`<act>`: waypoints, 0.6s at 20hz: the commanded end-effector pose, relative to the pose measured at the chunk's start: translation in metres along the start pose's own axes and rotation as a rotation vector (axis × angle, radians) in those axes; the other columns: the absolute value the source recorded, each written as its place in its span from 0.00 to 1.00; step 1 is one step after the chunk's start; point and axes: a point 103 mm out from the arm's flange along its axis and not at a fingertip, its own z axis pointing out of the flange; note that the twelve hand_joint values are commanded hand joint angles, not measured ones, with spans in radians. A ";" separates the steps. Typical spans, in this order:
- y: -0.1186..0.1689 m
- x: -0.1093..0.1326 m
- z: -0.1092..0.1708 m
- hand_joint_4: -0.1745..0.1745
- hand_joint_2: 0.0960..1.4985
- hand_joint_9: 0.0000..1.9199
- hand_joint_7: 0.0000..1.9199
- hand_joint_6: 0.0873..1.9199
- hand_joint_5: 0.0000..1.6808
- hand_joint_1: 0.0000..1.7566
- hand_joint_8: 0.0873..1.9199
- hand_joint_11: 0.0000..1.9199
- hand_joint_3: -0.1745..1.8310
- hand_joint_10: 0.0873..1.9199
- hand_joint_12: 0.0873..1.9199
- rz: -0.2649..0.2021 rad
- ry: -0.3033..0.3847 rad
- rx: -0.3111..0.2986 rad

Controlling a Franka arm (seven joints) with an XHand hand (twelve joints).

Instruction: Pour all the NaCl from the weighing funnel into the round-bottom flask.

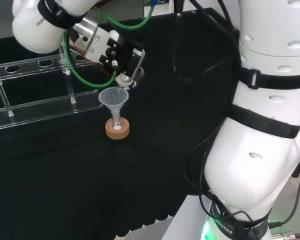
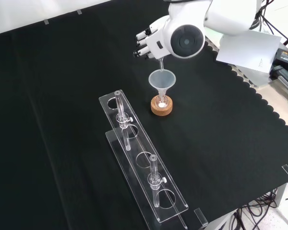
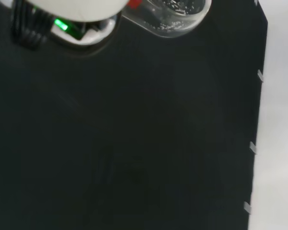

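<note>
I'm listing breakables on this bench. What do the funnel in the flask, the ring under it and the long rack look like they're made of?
Funnel: translucent, milky plastic by its look, though frosted glass is possible.
Ring: cork, judging by its matte tan, grainy surface.
Rack: clear acrylic or similar plastic; see-through flat plates with bright glossy edges and round holes.

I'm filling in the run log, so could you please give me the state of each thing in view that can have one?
Hand: fingers curled on the weighing funnel, above the plastic funnel.
Weighing funnel: tipped, a few white grains inside.
Plastic funnel: upright in the flask's neck.
Round-bottom flask: upright on cork ring, white powder inside.
Cork ring: flat on cloth.
Clear rack: standing.
</note>
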 end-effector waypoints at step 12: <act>0.008 -0.026 0.029 1.00 0.40 0.43 0.20 0.32 0.76 0.64 0.34 0.44 0.41 0.16 0.50 -0.021 0.330 -0.077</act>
